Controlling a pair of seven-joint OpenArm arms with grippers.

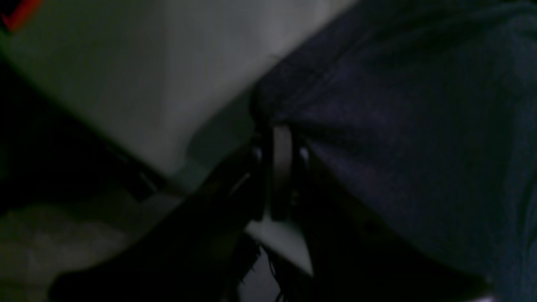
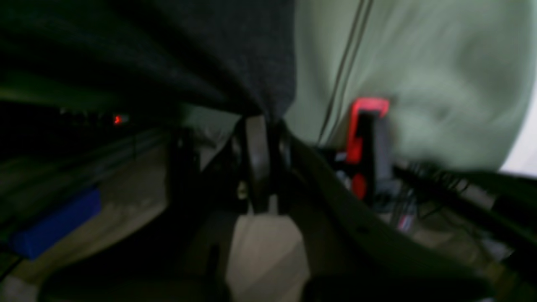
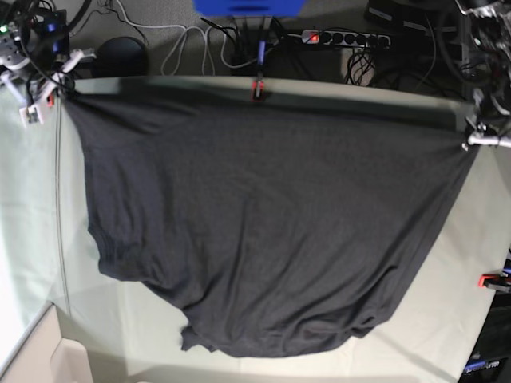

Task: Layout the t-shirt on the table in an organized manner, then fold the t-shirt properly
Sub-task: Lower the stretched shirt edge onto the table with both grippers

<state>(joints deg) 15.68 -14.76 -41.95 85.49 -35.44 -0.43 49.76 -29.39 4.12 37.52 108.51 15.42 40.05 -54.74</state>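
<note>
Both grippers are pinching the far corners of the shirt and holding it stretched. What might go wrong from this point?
The left gripper and right gripper each hold only a small pinch of the t-shirt, so a corner may slip out under tension. The near end lies bunched and uneven on the table; laying it down as is could trap wrinkles. The fabric also passes close to the red clamp and might snag.

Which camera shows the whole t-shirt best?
The base view: the t-shirt hangs spread between both grippers above the table, all in frame. Each wrist view shows only a dark pinched corner, close up and blurred.
</note>
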